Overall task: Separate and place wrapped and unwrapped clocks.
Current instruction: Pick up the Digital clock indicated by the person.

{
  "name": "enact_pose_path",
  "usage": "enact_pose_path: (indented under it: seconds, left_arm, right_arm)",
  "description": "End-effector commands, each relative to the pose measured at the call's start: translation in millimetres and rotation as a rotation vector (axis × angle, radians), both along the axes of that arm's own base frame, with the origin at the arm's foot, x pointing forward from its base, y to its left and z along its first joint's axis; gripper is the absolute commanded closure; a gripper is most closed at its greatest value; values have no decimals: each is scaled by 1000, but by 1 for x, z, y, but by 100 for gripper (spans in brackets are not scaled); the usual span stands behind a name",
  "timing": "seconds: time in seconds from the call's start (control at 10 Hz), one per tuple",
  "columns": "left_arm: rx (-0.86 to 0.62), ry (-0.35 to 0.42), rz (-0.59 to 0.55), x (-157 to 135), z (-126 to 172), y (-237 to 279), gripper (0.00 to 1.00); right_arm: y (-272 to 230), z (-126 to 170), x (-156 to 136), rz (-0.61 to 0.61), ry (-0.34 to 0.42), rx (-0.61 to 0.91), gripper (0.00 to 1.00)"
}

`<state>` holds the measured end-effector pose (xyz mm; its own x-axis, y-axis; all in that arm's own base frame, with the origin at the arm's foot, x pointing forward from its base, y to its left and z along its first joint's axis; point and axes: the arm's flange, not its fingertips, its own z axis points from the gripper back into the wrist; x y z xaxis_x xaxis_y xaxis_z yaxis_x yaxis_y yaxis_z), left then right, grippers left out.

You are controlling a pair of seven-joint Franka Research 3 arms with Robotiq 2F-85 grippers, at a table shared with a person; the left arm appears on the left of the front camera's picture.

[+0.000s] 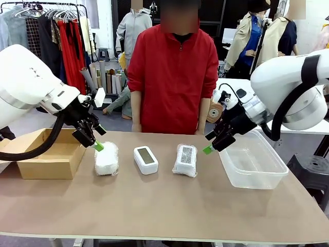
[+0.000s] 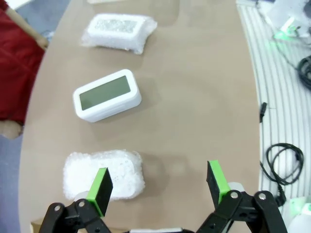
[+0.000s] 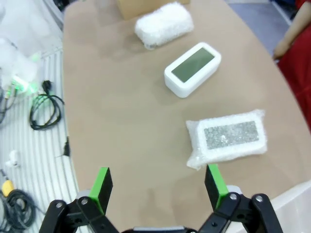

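Front view | your left gripper spread, empty, just beside left wrapped clock | your right gripper spread, empty, near right wrapped clock | bare clock between | brown table, cardboard box left, clear tub right, clothes rack far.

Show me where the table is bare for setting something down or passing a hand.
Widest bare stretch: the near half of the brown table, in front of the clocks. Narrow gaps separate the left plastic-wrapped white clock, bare white grey-screened clock and right plastic-wrapped clock. Crowded: the ends, by the open cardboard box and clear plastic tub.
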<state>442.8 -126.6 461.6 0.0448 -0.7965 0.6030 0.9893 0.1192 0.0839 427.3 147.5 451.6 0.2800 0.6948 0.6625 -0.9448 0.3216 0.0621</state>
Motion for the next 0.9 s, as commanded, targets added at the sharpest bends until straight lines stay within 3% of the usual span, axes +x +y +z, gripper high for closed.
enact_pose_path:
  seconds: [0.0, 0.3, 0.4, 0.6, 0.8]
  left_arm:
    - [7, 1, -19, -3, 1, -1, 0]
    - [7, 1, -19, -3, 1, -1, 0]
    - [18, 2, -4, -2, -1, -3, 0]
    - [-1, -6, -131, 8, 20, 13, 0]
    - [-12, -19, -147, 19, 33, 29, 0]
  right_arm:
    - [5, 3, -5, -2, 10, -14, 0]
    - [2, -1, -1, 0, 2, -19, 0]
    - [-1, 0, 8, 62, -7, 24, 0]
    - [-13, 27, 21, 212, -115, 47, 0]
    - [-27, 45, 30, 312, -151, 55, 0]
